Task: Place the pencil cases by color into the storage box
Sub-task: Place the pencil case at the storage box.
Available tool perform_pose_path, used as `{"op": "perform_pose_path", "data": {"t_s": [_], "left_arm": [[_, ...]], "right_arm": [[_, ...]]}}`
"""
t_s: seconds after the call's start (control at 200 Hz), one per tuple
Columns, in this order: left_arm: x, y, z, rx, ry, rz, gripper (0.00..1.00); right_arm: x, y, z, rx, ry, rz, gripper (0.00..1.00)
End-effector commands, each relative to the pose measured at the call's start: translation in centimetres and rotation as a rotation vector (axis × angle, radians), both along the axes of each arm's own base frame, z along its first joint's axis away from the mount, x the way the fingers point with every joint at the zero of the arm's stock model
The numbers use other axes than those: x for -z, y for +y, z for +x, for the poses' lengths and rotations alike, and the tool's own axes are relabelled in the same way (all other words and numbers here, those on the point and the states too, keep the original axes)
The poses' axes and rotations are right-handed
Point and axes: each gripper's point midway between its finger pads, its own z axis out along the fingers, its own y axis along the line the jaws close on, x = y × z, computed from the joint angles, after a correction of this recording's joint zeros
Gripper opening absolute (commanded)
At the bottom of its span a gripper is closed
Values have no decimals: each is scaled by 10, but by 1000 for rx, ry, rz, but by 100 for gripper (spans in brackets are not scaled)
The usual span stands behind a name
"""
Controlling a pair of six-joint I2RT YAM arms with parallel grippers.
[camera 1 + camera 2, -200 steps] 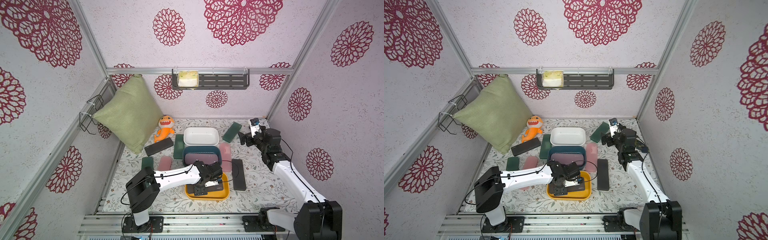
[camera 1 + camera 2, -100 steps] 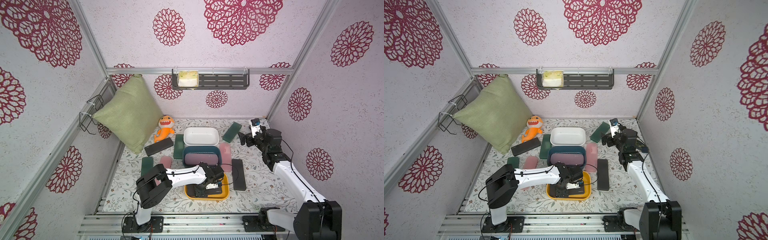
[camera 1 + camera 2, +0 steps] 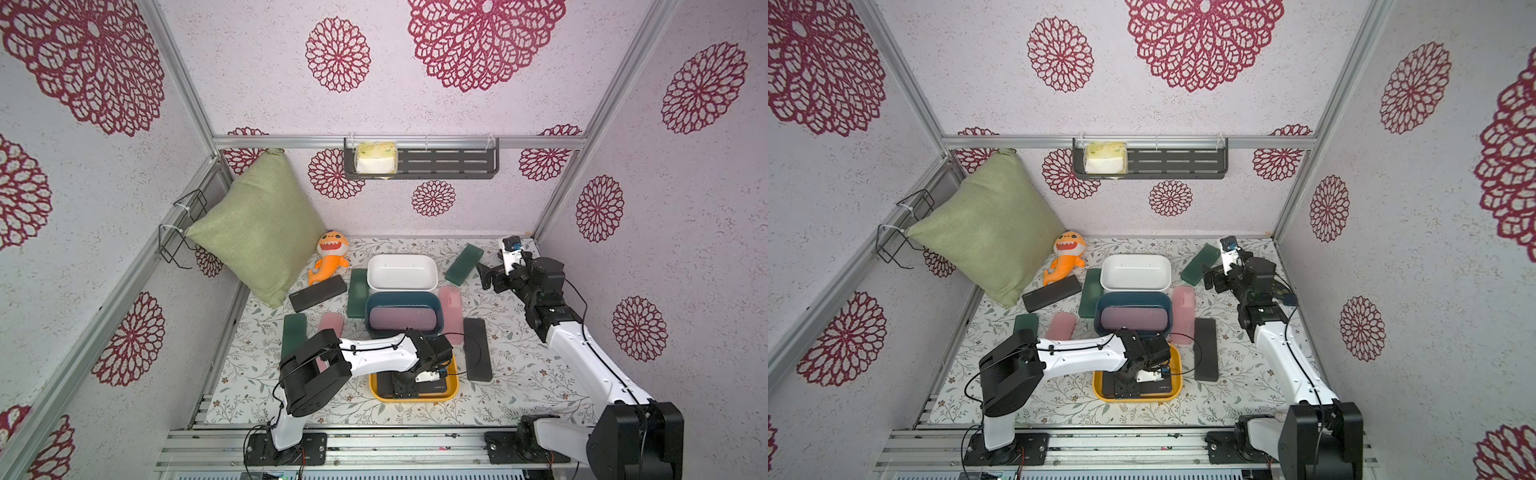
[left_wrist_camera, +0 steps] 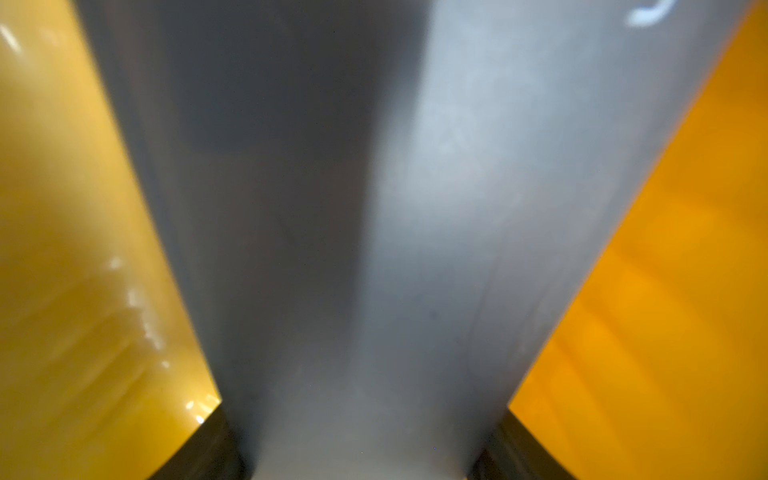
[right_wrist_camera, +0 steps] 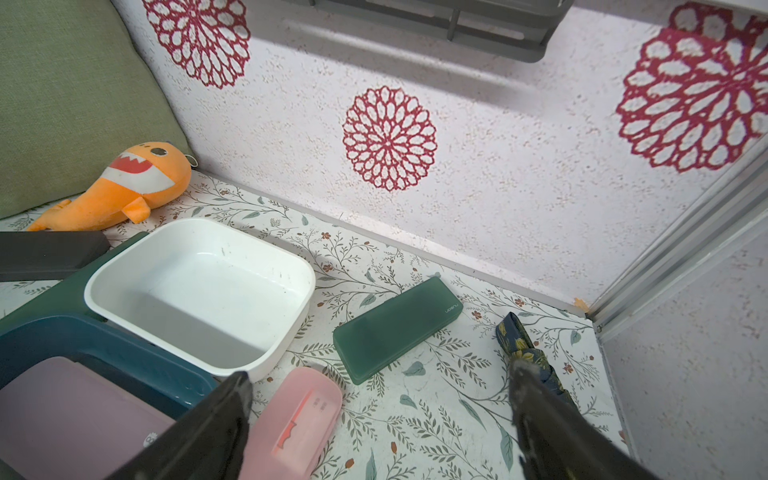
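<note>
1. Yellow tray, at the front of the bench: the first black case lies flat inside it.
2. Left claw: lowered into the tray, grasping the first black case across its width. The left wrist view shows the case sitting between both fingers, with yellow tray floor on either side.
3. Second black case: flat on the bench, just right of the tray.
4. Left green case and left pink case: side by side left of the bins, partly behind the left arm.
5. Blue bin: behind the tray, with the binned pink case lying inside. The right pink case lies outside along its right wall.
6. Middle green case: beside the left walls of both bins.
7. Third black case: angled, just in front of the orange shark toy.
8. White bin: directly behind the blue bin.
9. Far green case: angled, right of the white bin.
10. Right claw: raised over the far right corner, fingers spread wide, released, nothing between them.
11. Green cushion: propped in the far left corner.
</note>
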Motion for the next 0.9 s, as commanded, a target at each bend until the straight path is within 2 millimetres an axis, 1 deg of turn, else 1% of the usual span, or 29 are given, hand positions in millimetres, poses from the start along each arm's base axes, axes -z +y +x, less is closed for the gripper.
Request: {"op": "perform_pose_path", "data": {"t_s": [0.0,0.045,0.06,0.07,0.21,0.225,0.27,0.275,0.28,0.31,0.32,0.33,0.51,0.59,0.75,0.895], "left_arm": [[4,-3,1,1,-20,14,54],[4,-1,2,3,-26,20,62],[3,-1,2,4,-29,21,69],[3,-1,2,4,-30,21,71],[2,5,6,18,-55,33,75],[3,5,6,22,-57,36,85],[5,9,7,25,-61,48,90],[5,10,7,26,-62,50,96],[5,10,7,27,-62,52,99],[7,12,6,31,-62,60,98],[-2,11,7,31,-74,37,97],[-4,10,8,30,-79,32,97],[-4,15,8,36,-85,41,97],[-7,20,11,43,-108,52,97],[-14,31,25,37,-162,65,97],[-28,29,39,20,-205,62,97]], "right_arm": [[-15,2,-1,-15,-45,25,99],[-15,2,-1,-16,-45,26,99],[-15,2,-1,-16,-45,26,99],[-15,2,-1,-16,-45,26,99],[-14,2,-1,-17,-42,26,99],[-14,2,-1,-17,-41,26,99],[-14,2,-1,-18,-40,26,99],[-13,2,-1,-18,-39,26,99],[-14,2,-1,-19,-40,26,99],[-13,2,-1,-20,-39,27,99],[-13,2,-1,-20,-39,27,99],[-13,2,-1,-19,-38,27,99],[-13,3,-1,-23,-39,31,99],[-13,3,-1,-25,-36,33,99],[-10,4,-1,-29,-28,37,99],[-9,3,-1,-24,-24,37,99]]}}
